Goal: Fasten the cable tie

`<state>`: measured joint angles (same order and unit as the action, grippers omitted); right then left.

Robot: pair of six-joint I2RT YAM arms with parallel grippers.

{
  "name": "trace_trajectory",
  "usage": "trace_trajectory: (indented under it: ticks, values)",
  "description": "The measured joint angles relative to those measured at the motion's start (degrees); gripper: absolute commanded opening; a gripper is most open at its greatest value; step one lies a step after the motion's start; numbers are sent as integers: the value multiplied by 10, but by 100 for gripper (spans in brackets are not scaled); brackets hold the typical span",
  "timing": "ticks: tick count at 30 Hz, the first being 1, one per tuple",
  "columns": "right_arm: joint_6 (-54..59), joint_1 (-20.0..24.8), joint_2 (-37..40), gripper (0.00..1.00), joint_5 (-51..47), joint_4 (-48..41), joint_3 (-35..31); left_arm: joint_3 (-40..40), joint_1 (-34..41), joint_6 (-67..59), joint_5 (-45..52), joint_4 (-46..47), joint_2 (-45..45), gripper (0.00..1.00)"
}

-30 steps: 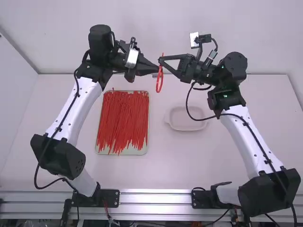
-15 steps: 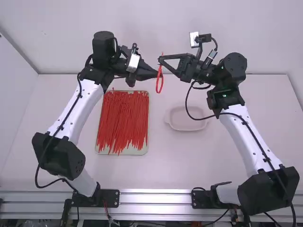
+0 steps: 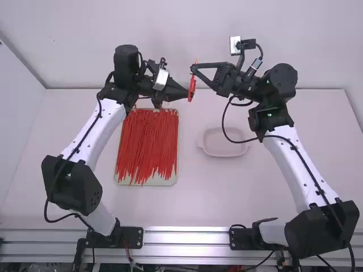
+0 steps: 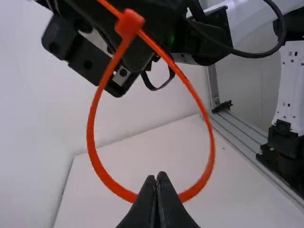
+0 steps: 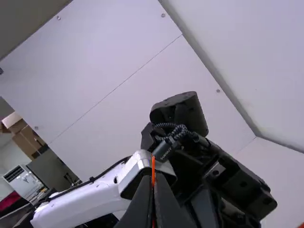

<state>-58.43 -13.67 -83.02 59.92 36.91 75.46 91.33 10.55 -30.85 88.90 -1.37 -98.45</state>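
**Tie looped, held by the right gripper only: slip and pinch risks**

High view. My left gripper (image 3: 185, 91) and right gripper (image 3: 194, 70) meet in the air above the table's (image 3: 68, 130) far side. The tie (image 3: 191, 88) hangs between them, off the table. Below and nearer sit the tray (image 3: 174, 182) of spare ties and, beside it, a white bowl (image 3: 222, 152). The two sets of fingertips are very close.

Left wrist view. My left fingers (image 4: 148, 190) are pressed together on the bottom of the loop. The tie forms a closed teardrop; the head (image 4: 129, 21) is at the top, against the right gripper's dark body. The tail looks to be through the head, so I judge the tie threaded and not yet drawn tight.

Right wrist view. My right fingers (image 5: 144, 199) pinch a thin red strip (image 5: 153, 167) that stands up from between them. I take it for the tail. The left gripper's body fills the space just beyond.

Risks, judged from here:
- The tail is thin and smooth. A hard pull could drag it out of the right pinch.
- The left fingers are shut and do not grip the strap. If the loop twists, it could pop free and the tie would swing or drop among the spares.
- As the loop shrinks it closes toward my left fingertips and could cinch around them.
- The grippers could collide, given how little gap there is.
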Motion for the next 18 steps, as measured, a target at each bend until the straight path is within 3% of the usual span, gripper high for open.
trace_trajectory:
  ticks: [3,8,18]
  values:
    - [-5,7,0,0,5,0,0,0,-17,48,0,-60,0,2]
    - [-11,10,0,0,12,0,0,0,-36,142,0,-170,0,17]
    - [-12,9,0,0,14,0,0,0,7,264,0,-308,0,31]
